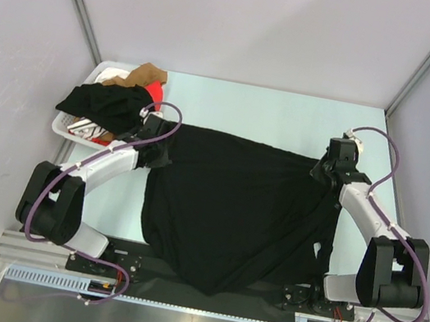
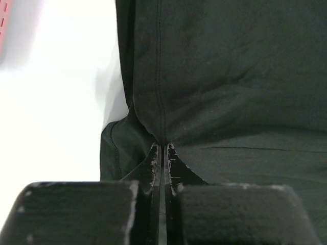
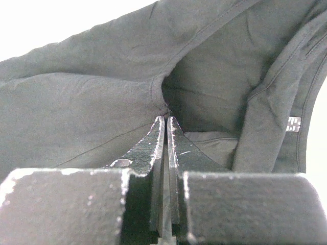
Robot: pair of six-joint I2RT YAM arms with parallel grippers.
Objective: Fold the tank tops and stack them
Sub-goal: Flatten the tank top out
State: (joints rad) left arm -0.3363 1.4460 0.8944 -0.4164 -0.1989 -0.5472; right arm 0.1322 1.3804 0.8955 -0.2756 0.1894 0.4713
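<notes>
Right now I have both hands clenched on the black top (image 1: 231,214). My left hand (image 1: 153,152) pinches its far-left corner and my right hand (image 1: 326,171) its far-right corner. It is spread over the desk (image 1: 289,120) between the arms, with its near point reaching the rail by their bases. On each wrist view the fingertips (image 2: 155,161) are pressed together, nipping dark cloth. The red top (image 1: 155,89) sits in the basket (image 1: 58,127) at far left, among other clothes.

We get bright, even light from above in the top view — shadows soft. On both wrist views the table (image 2: 51,127) blows out to pure white, the black tank top (image 2: 230,76) reads dim, and the fingers (image 3: 148,148) go soft close to the lens.
</notes>
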